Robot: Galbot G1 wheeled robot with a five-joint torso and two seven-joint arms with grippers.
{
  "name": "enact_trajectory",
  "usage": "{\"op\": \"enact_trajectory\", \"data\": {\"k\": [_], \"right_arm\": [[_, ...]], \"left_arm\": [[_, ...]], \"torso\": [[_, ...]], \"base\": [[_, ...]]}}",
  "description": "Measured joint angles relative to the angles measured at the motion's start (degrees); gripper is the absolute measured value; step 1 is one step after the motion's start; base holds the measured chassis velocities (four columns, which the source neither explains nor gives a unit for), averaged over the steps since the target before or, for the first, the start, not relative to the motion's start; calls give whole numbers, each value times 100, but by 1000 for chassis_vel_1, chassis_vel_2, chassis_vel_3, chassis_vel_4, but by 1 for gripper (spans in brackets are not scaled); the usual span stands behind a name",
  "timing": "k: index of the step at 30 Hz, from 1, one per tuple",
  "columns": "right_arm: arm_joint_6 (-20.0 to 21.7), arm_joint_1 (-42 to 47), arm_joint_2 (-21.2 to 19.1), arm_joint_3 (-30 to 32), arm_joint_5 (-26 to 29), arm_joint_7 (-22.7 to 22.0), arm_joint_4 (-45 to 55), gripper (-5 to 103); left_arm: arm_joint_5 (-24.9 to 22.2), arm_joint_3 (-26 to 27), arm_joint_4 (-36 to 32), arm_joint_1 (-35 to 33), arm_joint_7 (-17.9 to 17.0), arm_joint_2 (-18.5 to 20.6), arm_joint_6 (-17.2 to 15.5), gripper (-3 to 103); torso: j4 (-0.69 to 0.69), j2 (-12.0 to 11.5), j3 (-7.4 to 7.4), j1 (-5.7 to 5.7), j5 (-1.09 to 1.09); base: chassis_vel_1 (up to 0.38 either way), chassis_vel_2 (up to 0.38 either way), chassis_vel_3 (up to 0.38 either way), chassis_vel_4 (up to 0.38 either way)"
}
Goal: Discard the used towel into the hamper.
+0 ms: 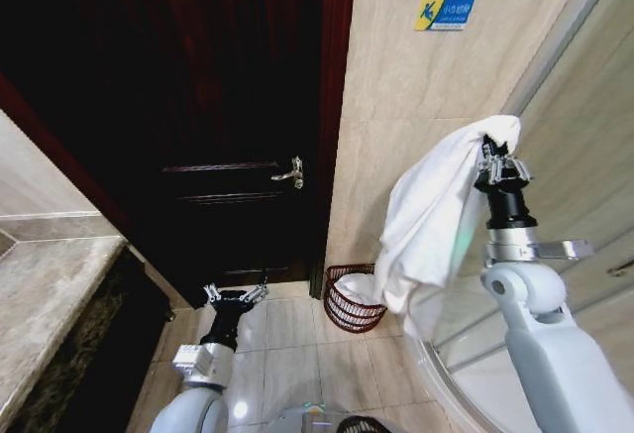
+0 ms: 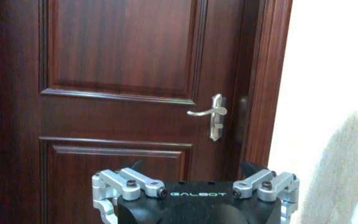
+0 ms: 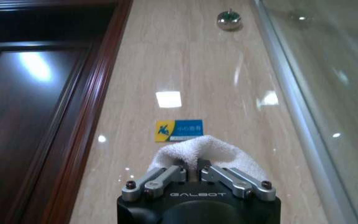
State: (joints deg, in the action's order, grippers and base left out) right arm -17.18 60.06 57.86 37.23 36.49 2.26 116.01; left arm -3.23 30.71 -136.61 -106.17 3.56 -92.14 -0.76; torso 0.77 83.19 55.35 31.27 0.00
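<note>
Towel (image 1: 431, 220), white: hung clamped in the raised right gripper (image 1: 498, 163), above the hamper (image 1: 349, 299) on the floor by the wall. Left gripper (image 1: 236, 295): low, jaws spread, facing door (image 2: 123, 84).

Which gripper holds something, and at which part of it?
The right gripper holds the towel by a bunched top fold; the rest hangs down. The left gripper is empty.

the right gripper (image 1: 492, 148) is up high, pinching a white towel (image 1: 428, 220) that hangs down. under the towel, a red-brown hamper (image 1: 349, 301) sits on the floor by the tan wall (image 1: 416, 86). the left gripper (image 1: 236, 294) is low, fingers spread, near a dark door (image 1: 198, 106).
</note>
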Motion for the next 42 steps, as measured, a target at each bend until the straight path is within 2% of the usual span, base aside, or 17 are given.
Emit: {"op": "enact_trajectory", "data": {"k": [9,17,24,42], "right_arm": [[-116,-432,207,-401,-159,59,-590,7],[-298,-430,438,-533,-348,143,-997,7],[-500,-656,552,-647,-378,225,-1730,7],[-522,-1502,819,-1099,-408,106,-2542,7]], "left_arm": [[0,0,0,0,0,0,0,100],[0,0,0,0,0,0,0,100],[0,0,0,0,0,0,0,100],[0,0,0,0,0,0,0,100]], "torso": [[1,0,0,0,-2],[1,0,0,0,-1],[0,0,0,0,-1],[1,0,0,0,-1]], "base": [[0,0,0,0],[0,0,0,0],[0,0,0,0],[0,0,0,0]]}}
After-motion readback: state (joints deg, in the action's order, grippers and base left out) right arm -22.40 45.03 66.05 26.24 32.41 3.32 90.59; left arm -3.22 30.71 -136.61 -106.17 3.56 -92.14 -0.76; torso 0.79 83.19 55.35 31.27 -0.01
